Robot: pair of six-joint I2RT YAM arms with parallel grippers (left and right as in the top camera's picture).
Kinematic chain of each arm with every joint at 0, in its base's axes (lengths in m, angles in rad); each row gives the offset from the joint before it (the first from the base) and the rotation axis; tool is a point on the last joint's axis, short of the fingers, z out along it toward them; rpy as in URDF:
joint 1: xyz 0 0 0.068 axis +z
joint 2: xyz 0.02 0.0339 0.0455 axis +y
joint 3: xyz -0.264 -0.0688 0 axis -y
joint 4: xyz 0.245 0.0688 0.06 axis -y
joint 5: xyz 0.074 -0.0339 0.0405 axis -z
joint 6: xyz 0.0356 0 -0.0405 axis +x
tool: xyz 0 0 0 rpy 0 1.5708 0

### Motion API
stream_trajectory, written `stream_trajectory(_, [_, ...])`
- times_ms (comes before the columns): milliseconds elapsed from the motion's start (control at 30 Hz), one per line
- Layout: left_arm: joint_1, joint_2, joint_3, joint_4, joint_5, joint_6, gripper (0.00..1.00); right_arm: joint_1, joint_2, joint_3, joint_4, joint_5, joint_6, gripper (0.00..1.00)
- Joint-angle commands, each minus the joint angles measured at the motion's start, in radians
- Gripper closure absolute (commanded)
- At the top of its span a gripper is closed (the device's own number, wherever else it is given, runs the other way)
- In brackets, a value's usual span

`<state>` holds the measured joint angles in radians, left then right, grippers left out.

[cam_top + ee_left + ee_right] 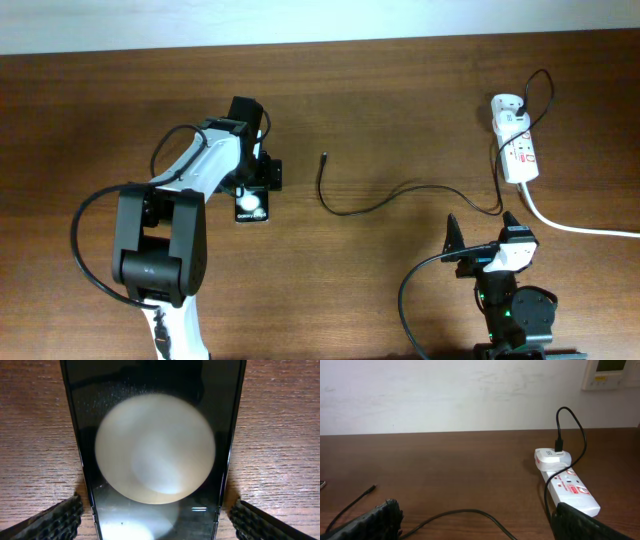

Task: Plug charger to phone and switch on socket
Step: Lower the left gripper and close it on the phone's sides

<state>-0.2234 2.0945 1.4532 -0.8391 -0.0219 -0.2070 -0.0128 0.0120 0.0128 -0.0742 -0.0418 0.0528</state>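
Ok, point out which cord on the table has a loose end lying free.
The thin black charger cable: its small tip lies unplugged, touching nothing. The thick white cord runs from the power strip off the right edge.

Nothing can be read with certainty. The phone (252, 206) carries a tiny white line of text at its lower end, too small to read. The socket (572, 489) has red labels, also unreadable. The wall panel (611, 373), upper right, shows blurred marks.
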Motion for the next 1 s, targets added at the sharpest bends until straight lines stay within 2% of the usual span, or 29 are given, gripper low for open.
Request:
stream_trajectory(0, [0.001,0.058,-0.008,0.005,0.026,-0.014,0.02,0.006,-0.008,-0.007,-0.001,-0.002,0.007,0.01])
stream_trajectory(200, [0.001,0.058,-0.008,0.009,0.026,-0.062,0.02,0.006,-0.008,-0.007,-0.001,-0.002,0.007,0.01])
stream_trajectory(333, [0.001,0.058,-0.008,0.008,0.026,-0.063,0.13,0.006,-0.008,-0.007,-0.001,-0.002,0.007,0.01])
stream_trajectory(433, [0.001,0.058,-0.008,0.008,0.042,-0.063,0.16,0.006,-0.008,-0.007,-0.001,-0.002,0.007,0.01])
stream_trajectory(967, [0.001,0.093,-0.011,0.005,0.045,-0.096,0.16,0.006,-0.008,-0.007,-0.001,-0.002,0.007,0.01])
